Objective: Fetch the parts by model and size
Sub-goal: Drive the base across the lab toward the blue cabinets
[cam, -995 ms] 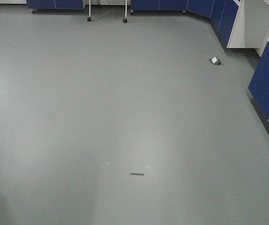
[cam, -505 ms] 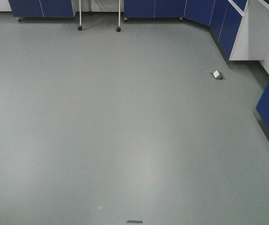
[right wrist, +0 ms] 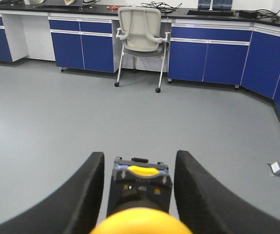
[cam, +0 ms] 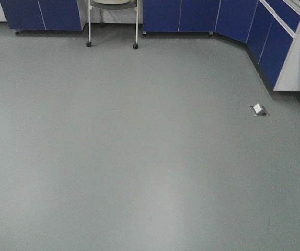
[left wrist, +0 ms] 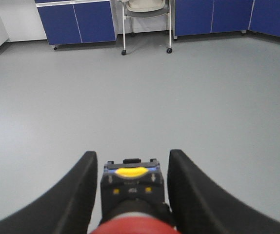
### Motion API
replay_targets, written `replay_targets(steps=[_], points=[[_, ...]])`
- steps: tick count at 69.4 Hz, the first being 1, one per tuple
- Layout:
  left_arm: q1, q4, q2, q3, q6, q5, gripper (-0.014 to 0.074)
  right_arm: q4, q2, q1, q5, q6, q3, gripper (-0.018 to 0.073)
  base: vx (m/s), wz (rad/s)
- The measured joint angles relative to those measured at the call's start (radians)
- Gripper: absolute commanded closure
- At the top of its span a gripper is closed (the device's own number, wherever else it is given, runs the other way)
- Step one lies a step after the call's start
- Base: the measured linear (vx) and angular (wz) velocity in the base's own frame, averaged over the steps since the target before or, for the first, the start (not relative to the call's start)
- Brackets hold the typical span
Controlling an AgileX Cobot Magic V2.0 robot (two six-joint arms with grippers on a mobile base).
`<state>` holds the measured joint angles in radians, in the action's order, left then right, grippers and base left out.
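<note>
In the left wrist view a red-capped push button [left wrist: 132,184] with a black body and blue base hangs above the floor, and my left gripper [left wrist: 132,156] is shut on it, one black finger on each side. In the right wrist view the yellow-capped push button [right wrist: 140,187] is held the same way in my right gripper [right wrist: 140,156], which is shut on it. Both caps point toward the cameras and both bases point forward. Neither gripper nor part shows in the front view.
Grey floor [cam: 139,157] stretches ahead. A white wheeled chair [right wrist: 140,29] stands before a row of blue cabinets [right wrist: 208,58] at the far wall. More blue cabinets [cam: 275,36] run along the right. A small floor outlet box [cam: 258,109] sits at the right.
The front view has advanced over the floor. The cabinets and chair legs are nearer, the outlet box has slid right and down, and the dark floor mark has left the bottom edge.
</note>
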<state>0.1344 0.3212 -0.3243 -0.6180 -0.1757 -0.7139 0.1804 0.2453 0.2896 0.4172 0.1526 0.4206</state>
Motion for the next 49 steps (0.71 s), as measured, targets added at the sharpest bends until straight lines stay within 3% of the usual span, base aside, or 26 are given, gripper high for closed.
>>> replay_targets(steps=[49], points=[[0.0,0.0,0.0,0.0,0.0,0.0,0.0603,0.0,0.0,0.0,0.0,-0.001,0.0,0.0564,0.63,0.01]])
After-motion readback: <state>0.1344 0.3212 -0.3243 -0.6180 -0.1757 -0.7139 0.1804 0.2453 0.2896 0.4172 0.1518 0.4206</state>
